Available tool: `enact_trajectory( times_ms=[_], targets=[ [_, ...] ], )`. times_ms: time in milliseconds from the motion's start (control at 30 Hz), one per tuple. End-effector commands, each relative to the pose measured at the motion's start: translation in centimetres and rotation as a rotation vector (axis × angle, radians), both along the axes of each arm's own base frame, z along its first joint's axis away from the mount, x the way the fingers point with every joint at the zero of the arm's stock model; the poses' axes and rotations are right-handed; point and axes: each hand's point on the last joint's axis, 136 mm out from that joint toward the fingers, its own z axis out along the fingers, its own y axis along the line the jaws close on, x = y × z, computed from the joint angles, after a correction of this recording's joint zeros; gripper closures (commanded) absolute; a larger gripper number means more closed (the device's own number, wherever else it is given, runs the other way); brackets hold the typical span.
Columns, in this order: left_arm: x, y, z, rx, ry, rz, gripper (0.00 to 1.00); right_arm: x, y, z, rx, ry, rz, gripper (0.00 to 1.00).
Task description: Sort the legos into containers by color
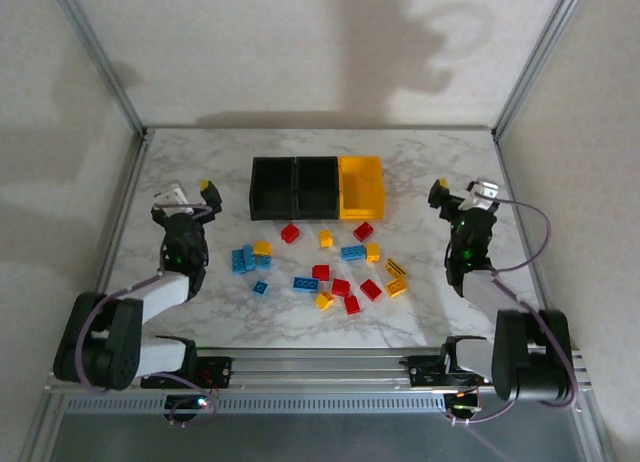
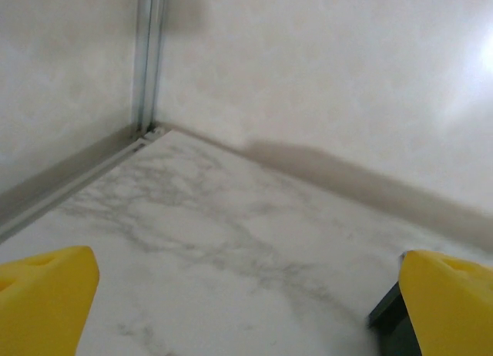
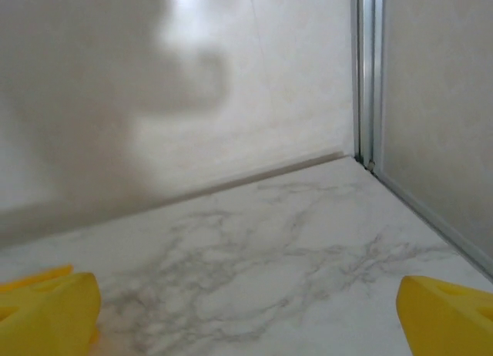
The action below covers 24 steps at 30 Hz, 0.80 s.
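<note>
The legos (image 1: 320, 272) lay scattered at frame centre, clear of the table (image 1: 400, 147) side edges. The left gripper (image 2: 246, 310) and right gripper (image 3: 246, 317) flanked them, fingers spread wide, gripping nothing. Above, the 3 joined containers (image 1: 297, 187) sat with bare room behind.

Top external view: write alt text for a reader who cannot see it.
Red, blue and yellow legos lie scattered on a marble table, just nearer than a row of three containers, two black and one yellow. The left gripper and right gripper flank the pile, one at each side.
</note>
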Motion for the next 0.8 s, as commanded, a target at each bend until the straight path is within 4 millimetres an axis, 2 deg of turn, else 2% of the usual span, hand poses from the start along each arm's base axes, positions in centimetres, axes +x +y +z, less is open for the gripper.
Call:
enact_trajectory(
  times_ms=[0,67,167,233,300,400,467,567,667,767],
  targets=[
    [-0.4,1.6,1.6,-0.372,-0.057,0.106,0.00,-1.6,-3.1,0.3,0.388,0.075,-0.199,0.01],
    [0.9,0.2,2.3,-0.438,-0.015,-0.018,0.00,-0.9,-1.6,1.8,0.395,0.087,-0.074,0.02],
    [1.9,-2.5,2.5,-0.489,0.086,-0.146,0.00,-0.5,0.1,2.7,0.411,0.156,0.015,0.03],
    [1.9,-4.1,2.2,-0.510,0.182,-0.213,0.00,-0.1,1.5,2.8,0.394,0.264,0.085,0.14],
    [1.4,-6.1,2.1,-0.532,0.243,-0.295,0.05,-0.1,3.1,2.3,0.394,0.371,0.155,0.30],
    [-0.2,-9.2,1.9,-0.536,0.329,-0.417,0.14,-1.1,5.0,0.8,0.373,0.509,0.202,0.44],
    [-1.6,-10.7,1.4,-0.524,0.387,-0.459,0.22,-2.0,6.5,-0.2,0.359,0.585,0.235,0.45],
    [-4.2,-13.0,-0.3,-0.546,0.472,-0.532,0.31,-3.4,9.8,-2.0,0.306,0.689,0.319,0.45],
    [-6.9,-15.3,-2.5,-0.594,0.547,-0.603,0.33,-4.8,13.4,-3.5,0.252,0.765,0.396,0.44],
    [-9.2,-16.0,-4.4,-0.600,0.611,-0.608,0.32,-5.9,16.8,-4.7,0.217,0.808,0.456,0.42]
  ],
)
